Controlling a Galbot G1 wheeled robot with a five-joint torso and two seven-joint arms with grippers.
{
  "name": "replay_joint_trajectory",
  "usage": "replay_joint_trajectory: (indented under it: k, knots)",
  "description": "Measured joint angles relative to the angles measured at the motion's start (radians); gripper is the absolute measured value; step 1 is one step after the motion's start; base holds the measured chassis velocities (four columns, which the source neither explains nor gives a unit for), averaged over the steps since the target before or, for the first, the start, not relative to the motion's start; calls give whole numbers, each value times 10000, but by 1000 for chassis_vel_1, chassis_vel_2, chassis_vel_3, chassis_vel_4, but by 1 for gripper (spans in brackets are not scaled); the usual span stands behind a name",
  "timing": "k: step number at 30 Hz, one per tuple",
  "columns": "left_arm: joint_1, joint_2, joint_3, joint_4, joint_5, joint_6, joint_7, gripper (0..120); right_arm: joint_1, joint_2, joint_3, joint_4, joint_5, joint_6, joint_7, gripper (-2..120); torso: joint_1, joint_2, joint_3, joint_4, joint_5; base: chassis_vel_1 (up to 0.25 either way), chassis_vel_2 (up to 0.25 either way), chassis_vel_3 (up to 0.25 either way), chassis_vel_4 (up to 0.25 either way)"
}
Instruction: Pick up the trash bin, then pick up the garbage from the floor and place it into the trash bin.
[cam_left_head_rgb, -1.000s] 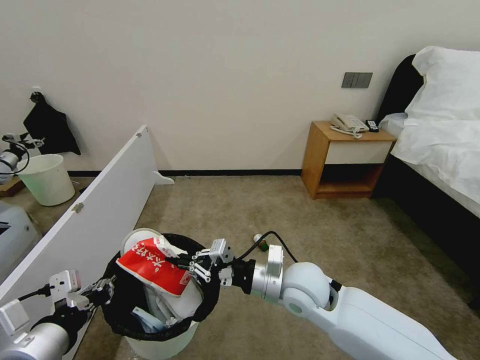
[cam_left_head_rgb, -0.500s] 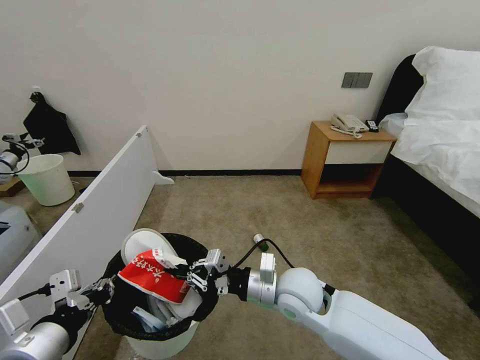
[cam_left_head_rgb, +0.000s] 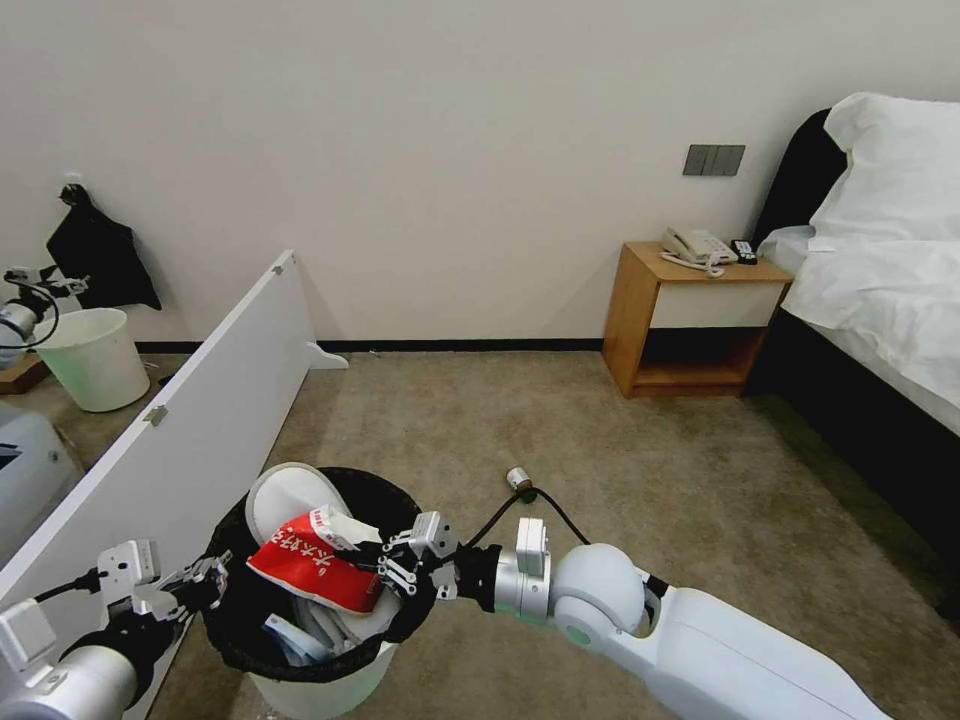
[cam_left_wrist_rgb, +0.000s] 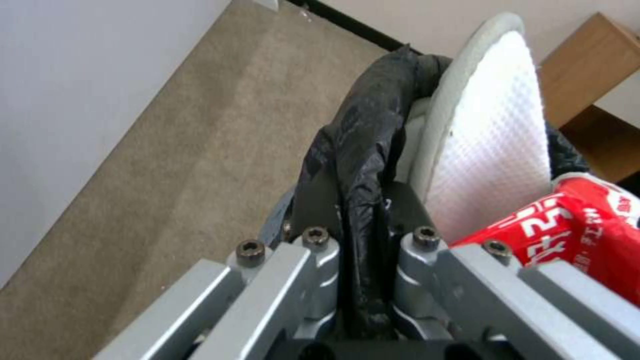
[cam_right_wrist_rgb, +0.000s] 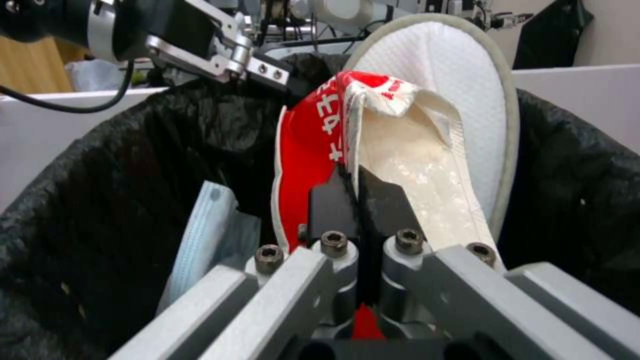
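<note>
The trash bin (cam_left_head_rgb: 318, 672), a round white bin lined with a black garbage bag (cam_left_head_rgb: 236, 640) folded over its rim, is seen low in the head view, held up above the beige carpet (cam_left_head_rgb: 520, 430) just beside a white panel (cam_left_head_rgb: 190, 420) lying on its edge. The left gripper (cam_left_head_rgb: 207, 585) is placed at the bin's left rim; in the left wrist view its fingers (cam_left_wrist_rgb: 363, 200) are clenched on the folded bag and rim. The right gripper (cam_left_head_rgb: 385, 562) is held over the bin's mouth, at its right side, and in the right wrist view its fingers (cam_right_wrist_rgb: 383, 200) are pressed together on the edge of a flattened red-white packet (cam_right_wrist_rgb: 313, 145). The packet is held inside the bin's opening, above the other contents. A white slipper (cam_left_head_rgb: 290, 492) is propped upright against the far inner wall of the bin, its sole showing in both wrist views. A pale blue face mask (cam_right_wrist_rgb: 200, 225) is lodged lower in the bin. A small green-capped bottle (cam_left_head_rgb: 519, 481) lies on the carpet beyond the right arm, near its black cable. An unlined pale bucket (cam_left_head_rgb: 95, 358) stands well apart by the wall at the left.
</note>
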Motion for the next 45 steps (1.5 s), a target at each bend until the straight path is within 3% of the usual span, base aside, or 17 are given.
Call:
replay_joint_trajectory:
  k: [5,7,12,14,18,29,45]
  knots:
    - [10,0,-23,0,-5,0,0,5,0,-20,-24,-29,-31,0,21,4,0,0,0,0,0,0,0,0,0]
    - [19,1,-28,0,-12,0,-1,5,-12,-31,-31,-58,-64,0,35,17,0,-1,0,0,0,0,0,0,0]
    - [15,-3,-22,0,-13,1,-6,5,-13,-37,-27,-63,-77,0,41,33,0,0,0,0,0,0,0,0,0]
    - [14,-11,7,0,-12,4,-9,5,-4,-42,-18,-26,-64,0,45,45,0,-1,0,0,0,0,0,0,0]
    - [10,-18,30,0,-5,5,-11,5,-4,-54,-23,8,-58,0,46,54,0,0,0,0,0,0,0,0,0]
    - [6,-31,41,0,7,8,-23,5,57,-57,-49,152,17,0,46,98,0,0,0,0,0,0,0,0,0]
    - [16,-72,35,0,39,8,-44,5,81,-154,163,667,471,119,-23,100,0,0,0,0,1,0,0,0,0]
